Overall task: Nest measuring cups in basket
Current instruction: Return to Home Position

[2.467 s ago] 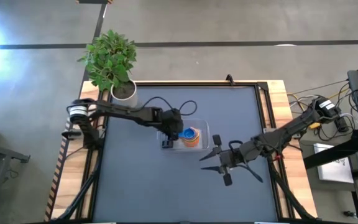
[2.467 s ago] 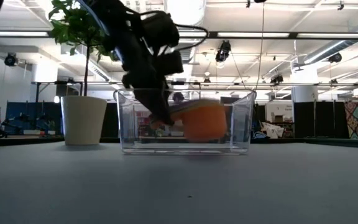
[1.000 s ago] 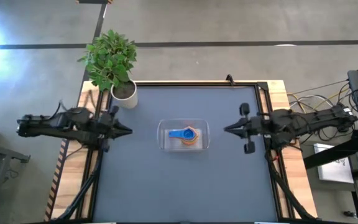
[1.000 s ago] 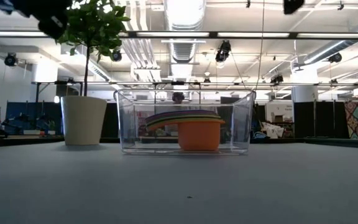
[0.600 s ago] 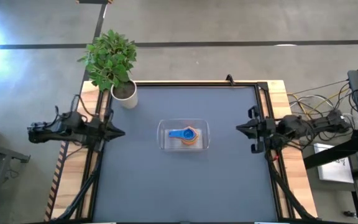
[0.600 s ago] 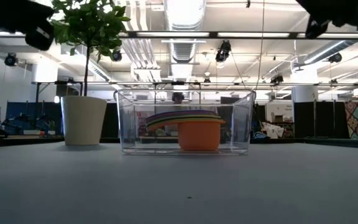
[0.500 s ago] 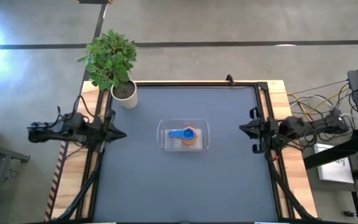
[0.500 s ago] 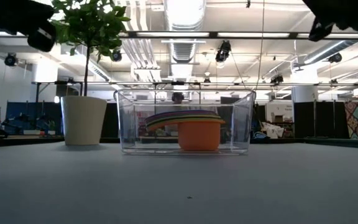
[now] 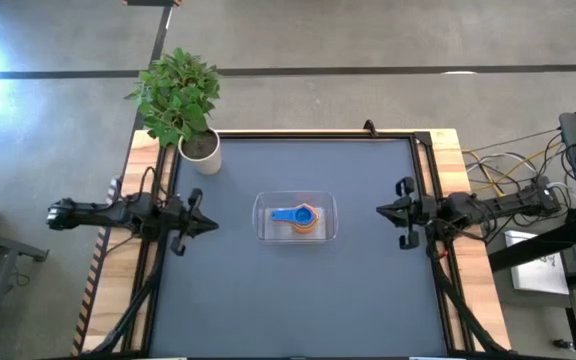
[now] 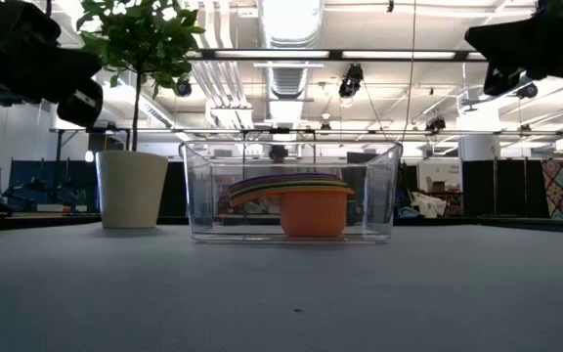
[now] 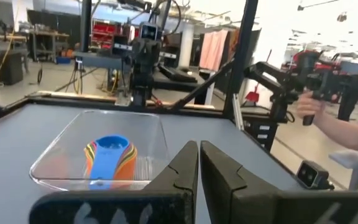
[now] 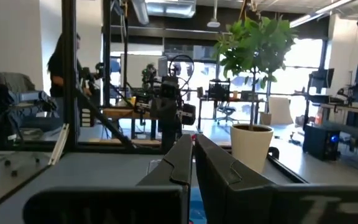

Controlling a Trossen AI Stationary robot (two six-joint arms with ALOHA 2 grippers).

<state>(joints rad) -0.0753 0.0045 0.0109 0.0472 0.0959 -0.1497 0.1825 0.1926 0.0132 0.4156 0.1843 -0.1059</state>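
The clear basket (image 9: 295,218) stands at the table's middle, its flat bottom on the tabletop. Inside it the measuring cups (image 9: 301,218) sit nested in one stack, a blue cup on top and the orange cup (image 10: 315,212) outermost, their handles pointing toward the table's left. My left gripper (image 9: 211,224) hovers shut near the table's left edge and points at the basket. My right gripper (image 9: 380,210) hovers shut near the right edge, also facing the basket. In the left wrist view the basket (image 11: 101,155) and the stack (image 11: 109,160) lie ahead of my shut left gripper (image 11: 199,149).
A potted plant in a white pot (image 9: 200,148) stands at the table's far left corner. Wooden borders and a dark frame rim (image 9: 428,180) run along the table's sides. People stand in the room beyond, one with an arm (image 11: 337,127) past the right edge.
Both arms have folded back over the table's side edges, the left rising and the right sinking a little. My right gripper has drawn a little toward the right edge; my left gripper has moved back toward the left edge. Both have shut. The basket has kept still, and the cups, tilted at my left gripper before, now sit level in it.
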